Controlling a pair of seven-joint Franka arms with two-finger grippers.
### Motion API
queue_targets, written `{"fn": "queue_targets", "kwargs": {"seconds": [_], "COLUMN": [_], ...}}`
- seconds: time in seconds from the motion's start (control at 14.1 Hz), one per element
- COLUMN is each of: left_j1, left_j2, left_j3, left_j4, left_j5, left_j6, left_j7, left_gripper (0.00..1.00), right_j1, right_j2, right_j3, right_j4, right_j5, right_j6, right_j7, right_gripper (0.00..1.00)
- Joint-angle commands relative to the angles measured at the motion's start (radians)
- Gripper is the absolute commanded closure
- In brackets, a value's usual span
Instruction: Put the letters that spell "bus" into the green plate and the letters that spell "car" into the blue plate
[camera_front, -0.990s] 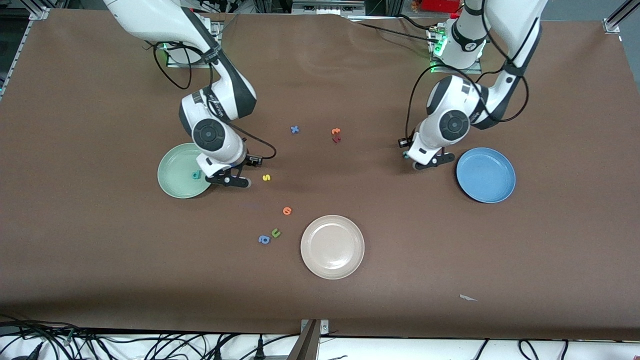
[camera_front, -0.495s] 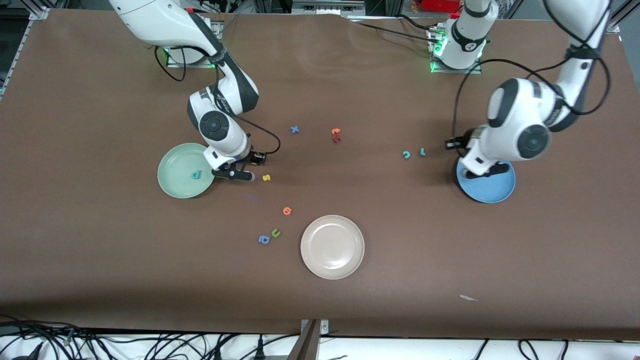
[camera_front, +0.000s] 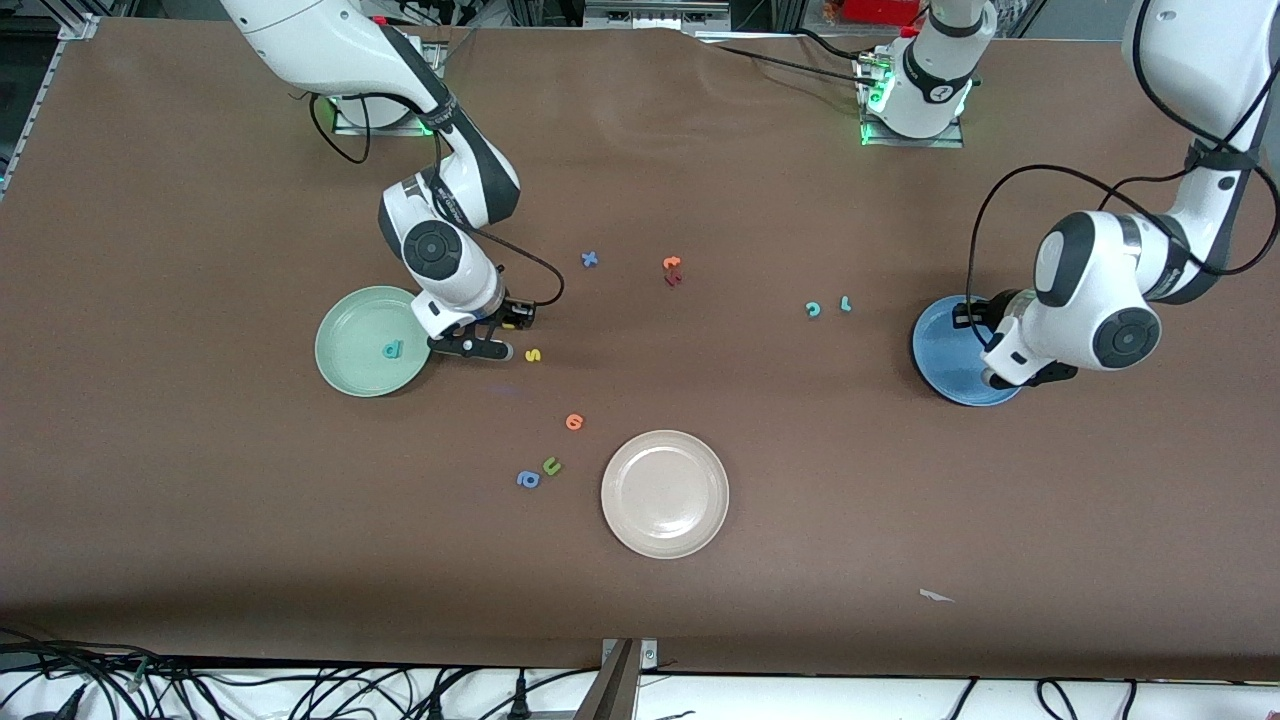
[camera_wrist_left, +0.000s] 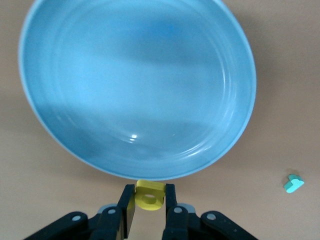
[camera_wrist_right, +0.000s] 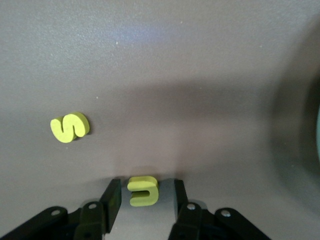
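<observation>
Your yellow u lay on the table between the right gripper's parted fingers, not yet pinched, its open end turned toward one finger, just beside the green plate holding the teal b. The yellow s lay beside it (same arm is nearer). Your left gripper hung over the blue plate's rim, clamped on the yellow a.

Robotics lab: bench-mounted arm bases and loose cables.
</observation>
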Motion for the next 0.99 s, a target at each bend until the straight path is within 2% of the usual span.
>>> {"fn": "queue_targets", "kwargs": {"seconds": [0.0, 0.07, 0.14, 0.42, 0.57, 0.71, 0.78, 0.92], "left_j1": [0.012, 0.014, 0.014, 0.012, 0.003, 0.005, 0.0, 0.012], "left_j2": [0.035, 0.035, 0.035, 0.005, -0.056, -0.089, -0.106, -0.12], "left_j3": [-0.01, -0.01, -0.01, -0.015, -0.027, -0.067, -0.078, -0.151], "left_j4": [0.026, 0.026, 0.024, 0.03, 0.032, 0.03, 0.024, 0.02], "left_j5": [0.027, 0.027, 0.027, 0.016, -0.013, -0.071, -0.073, -0.123], "left_j6": [0.007, 0.007, 0.007, -0.003, -0.024, -0.029, -0.029, -0.023], "left_j7": [0.008, 0.008, 0.008, 0.006, -0.004, -0.021, -0.038, -0.096], "left_gripper": [0.72, 0.58, 0.5, 0.05, 0.0, 0.0, 0.0, 0.0], "right_j1": [0.009, 0.009, 0.009, 0.007, 0.0, -0.002, -0.004, -0.005], "right_j2": [-0.002, 0.004, 0.004, -0.034, -0.078, -0.12, -0.132, -0.129], "right_j3": [0.003, 0.003, 0.003, 0.0, -0.015, -0.082, -0.125, -0.204], "right_j4": [-0.014, -0.014, -0.014, 0.011, 0.061, 0.074, 0.066, 0.061], "right_j5": [0.009, 0.009, 0.009, 0.004, 0.003, 0.003, 0.004, 0.008], "right_j6": [0.022, 0.021, 0.019, -0.03, -0.177, -0.286, -0.298, -0.328], "right_j7": [0.007, 0.007, 0.005, -0.015, -0.067, -0.212, -0.304, -0.451], "right_gripper": [0.69, 0.76, 0.83, 0.85, 0.85, 0.85, 0.84, 0.82]}}
